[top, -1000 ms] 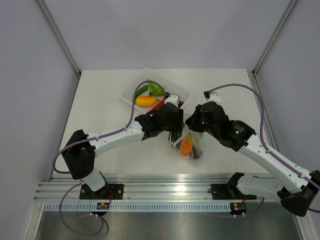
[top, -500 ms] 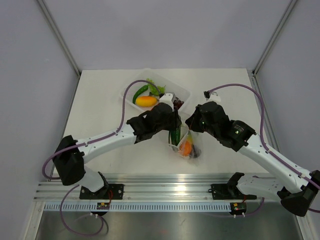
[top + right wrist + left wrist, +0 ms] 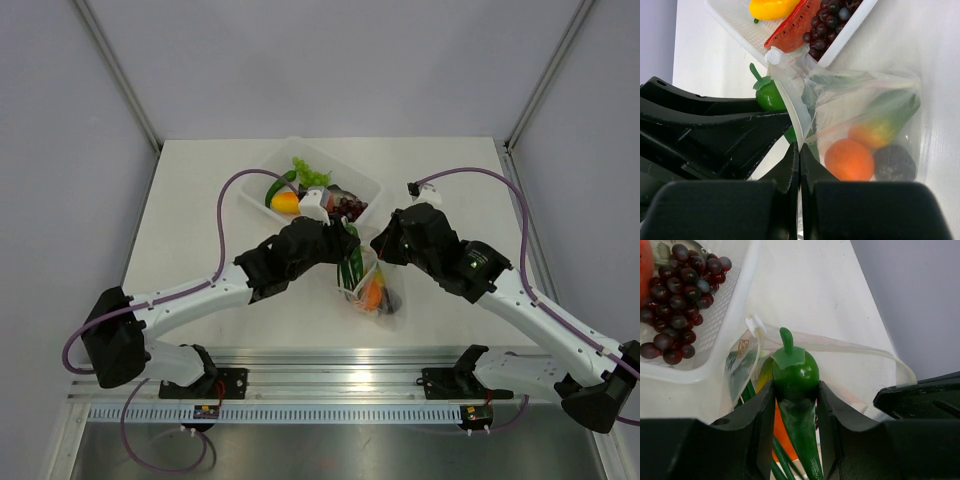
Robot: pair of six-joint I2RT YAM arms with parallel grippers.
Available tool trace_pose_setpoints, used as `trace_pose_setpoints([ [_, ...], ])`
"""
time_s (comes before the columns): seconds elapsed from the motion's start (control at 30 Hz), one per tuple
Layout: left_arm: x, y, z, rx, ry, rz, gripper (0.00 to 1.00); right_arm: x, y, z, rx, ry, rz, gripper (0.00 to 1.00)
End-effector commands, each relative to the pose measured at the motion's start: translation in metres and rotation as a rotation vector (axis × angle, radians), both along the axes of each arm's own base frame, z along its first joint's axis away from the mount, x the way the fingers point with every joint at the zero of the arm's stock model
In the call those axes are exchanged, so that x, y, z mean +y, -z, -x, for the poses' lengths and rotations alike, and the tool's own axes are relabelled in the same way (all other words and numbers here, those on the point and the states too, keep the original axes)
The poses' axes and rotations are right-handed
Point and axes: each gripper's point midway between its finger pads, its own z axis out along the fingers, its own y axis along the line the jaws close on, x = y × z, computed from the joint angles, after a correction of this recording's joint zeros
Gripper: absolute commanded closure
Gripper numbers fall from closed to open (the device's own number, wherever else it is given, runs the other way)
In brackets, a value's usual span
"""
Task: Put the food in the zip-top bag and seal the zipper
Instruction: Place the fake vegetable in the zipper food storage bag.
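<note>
Left gripper [image 3: 795, 392] clamps green pepper [image 3: 796, 371] at bag [image 3: 862, 90] mouth, clear of tray [image 3: 732, 327] wall. Right gripper [image 3: 799, 150] pinches mouth edge. Bag holds orange [image 3: 849, 159], dark fruit [image 3: 894, 162]. Tray holds grapes [image 3: 675, 295].

White tray [image 3: 338, 161], mesh floor, sits askew near the counter's far edge, roughly mid-width. Counter [image 3: 195, 210] is matte white. Ribbed aluminium rail [image 3: 330, 372] runs along the near edge. Grey panels [image 3: 330, 60] stand at the left, far and right edges.
</note>
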Motion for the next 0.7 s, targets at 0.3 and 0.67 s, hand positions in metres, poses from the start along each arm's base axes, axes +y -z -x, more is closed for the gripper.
trace_pose_setpoints([
  [0.3,-0.025,-0.006,-0.008,0.008,-0.080,0.166,1.00,0.004,-0.020,0.000,-0.037,0.003,-0.053,1.00],
  [0.67,-0.031,0.010,0.012,0.037,-0.028,0.125,0.06,0.004,-0.020,0.000,-0.038,0.001,-0.053,1.00],
])
